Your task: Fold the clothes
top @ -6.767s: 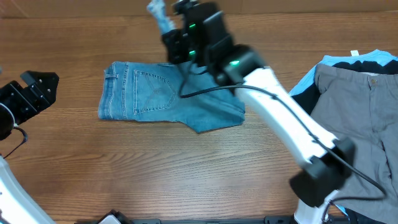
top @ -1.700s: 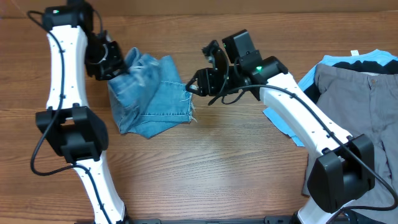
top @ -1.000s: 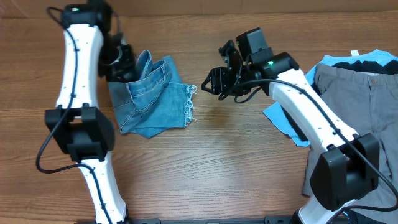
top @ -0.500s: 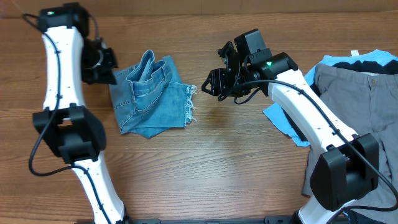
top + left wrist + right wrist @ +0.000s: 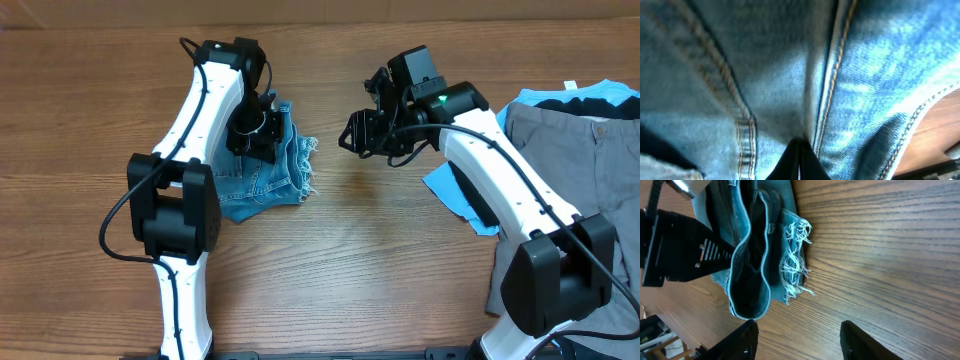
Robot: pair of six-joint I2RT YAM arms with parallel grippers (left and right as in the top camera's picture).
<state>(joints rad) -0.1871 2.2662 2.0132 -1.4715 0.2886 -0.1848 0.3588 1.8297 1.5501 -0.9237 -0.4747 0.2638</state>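
The light-blue denim jeans (image 5: 272, 182) lie bunched left of the table's centre, frayed hem (image 5: 308, 160) on the right. My left gripper (image 5: 254, 134) is down on their upper part, shut and empty against the denim. In the left wrist view the jeans (image 5: 850, 75) fill the frame and the shut gripper (image 5: 799, 161) presses into a seam. My right gripper (image 5: 352, 132) hovers open just right of the hem, holding nothing. Its wrist view shows the jeans (image 5: 752, 260) standing up in a fold, ahead of the open gripper (image 5: 801, 342).
A pile of clothes sits at the right edge: grey trousers (image 5: 575, 170) on top, a black garment (image 5: 497, 150) and a sky-blue garment (image 5: 455, 190) beneath. The left arm (image 5: 205, 100) arches over the jeans. Bare wooden table (image 5: 350, 270) lies in front.
The left gripper swung from the jeans' left side onto them, shut, and dragged the denim rightward, so the jeans are bunched narrower. The right arm moved down and sideways, and its gripper opened.
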